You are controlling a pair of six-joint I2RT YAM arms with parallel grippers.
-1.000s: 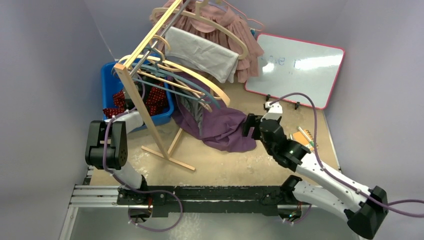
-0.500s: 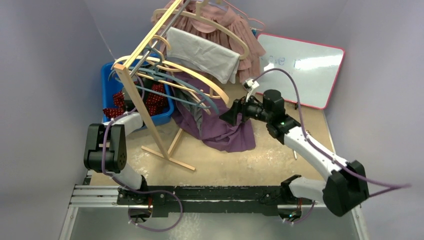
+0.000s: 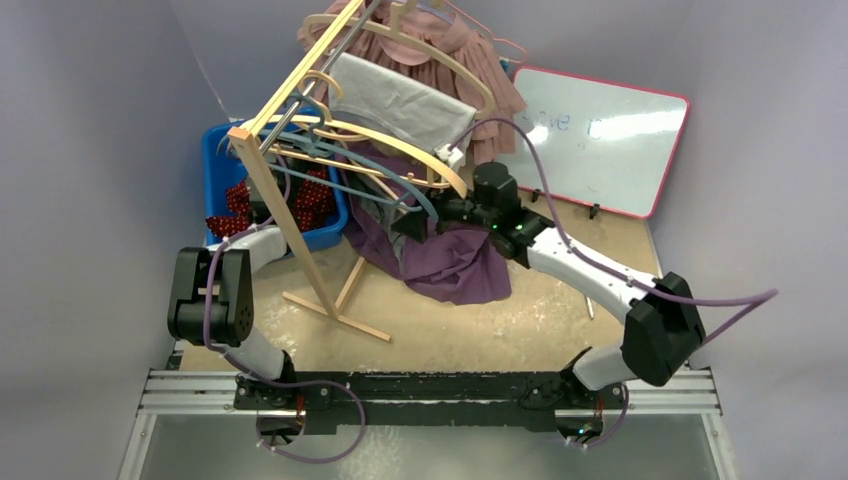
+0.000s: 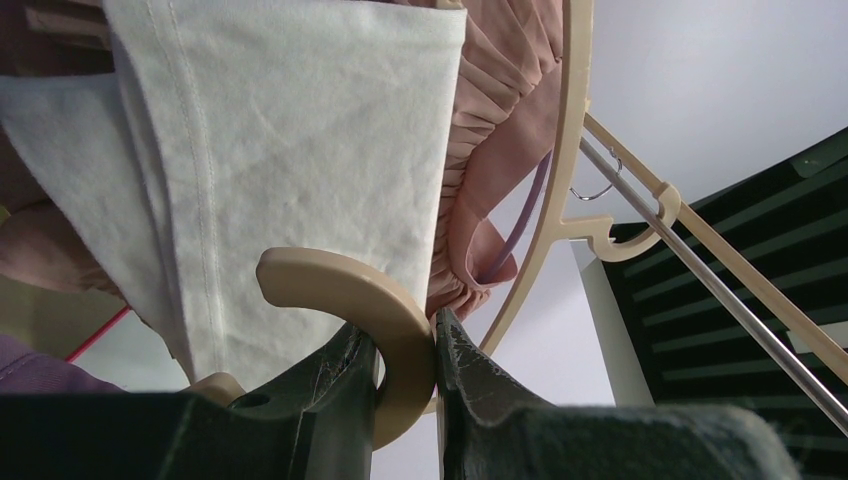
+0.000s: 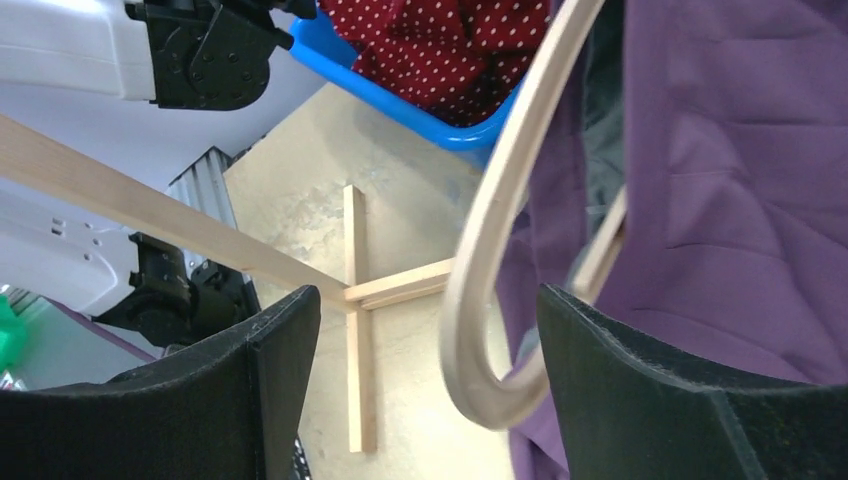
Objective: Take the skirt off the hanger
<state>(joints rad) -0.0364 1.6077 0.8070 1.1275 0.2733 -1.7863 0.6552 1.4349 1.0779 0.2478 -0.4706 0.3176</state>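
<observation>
The purple skirt [image 3: 455, 262] droops from the low hangers [image 3: 400, 185] on the wooden rack, its hem piled on the table. Seen from the right wrist, the skirt [image 5: 740, 200] fills the right side. A beige hanger's curved end [image 5: 480, 290] lies between the jaws of my right gripper [image 5: 425, 300], which stands open without touching it. From above, my right gripper [image 3: 412, 222] sits over the skirt's middle. My left gripper [image 4: 400, 335] is shut on the curved end of a beige hanger [image 4: 340, 290]. From above, the hangers largely hide that left gripper [image 3: 262, 207].
The tilted wooden rack [image 3: 285, 215] also carries a white cloth [image 3: 400, 105] and a pink dress [image 3: 480, 60]. A blue bin [image 3: 222, 150] with red dotted fabric [image 3: 310, 200] stands behind its post. A whiteboard [image 3: 600, 140] leans at the back right.
My right arm has swung left from the table's right side up to the hangers, and its open jaws now straddle a hanger's end. The left arm has held still.
</observation>
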